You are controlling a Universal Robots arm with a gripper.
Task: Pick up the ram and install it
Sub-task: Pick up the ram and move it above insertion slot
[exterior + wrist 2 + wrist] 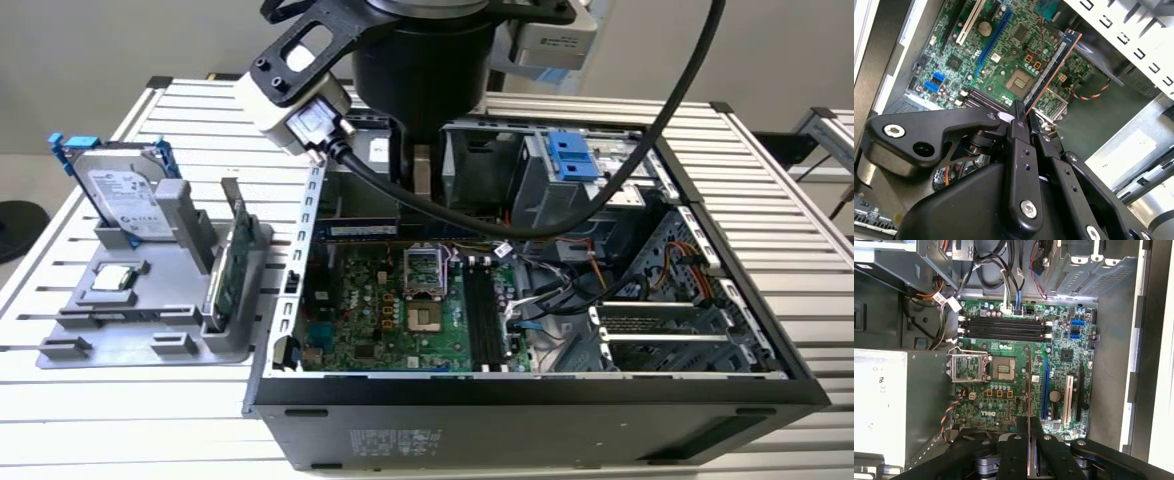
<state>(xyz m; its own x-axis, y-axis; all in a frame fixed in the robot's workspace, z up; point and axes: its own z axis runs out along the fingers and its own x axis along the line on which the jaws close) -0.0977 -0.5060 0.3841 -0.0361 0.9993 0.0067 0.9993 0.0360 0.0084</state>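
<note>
**Item: ram** (1051, 70). Thin blue-green stick, copper-edged along one long side. Held above the motherboard (1074, 347) inside the computer case (534, 400), level and clear of the board. In the first wrist view it shows edge-on (1028, 390), between the processor socket (999, 369) and the blue expansion slot (1045, 385). It is not seated in the memory slots (1004, 327).

**Item: hand** (1025, 113). Black fingers (1021, 150) pressed together on the ram's middle, pinching it flat-side to flat-side. In the first wrist view it shows at (1029, 429). It hangs inside the case opening, under the dark arm (420, 60).

**Item: computer case.** Black tower lying on its side with the side panel off, on the slatted table (801, 210).

**Item: black cable** (663, 120). Thick, it loops from the arm down over the case and back up.

**Item: grey holder** (134, 320). On the table just beside the case, at the exterior view's left. It carries an upright hard drive (127, 200) and a green card (238, 262) standing on edge.
</note>
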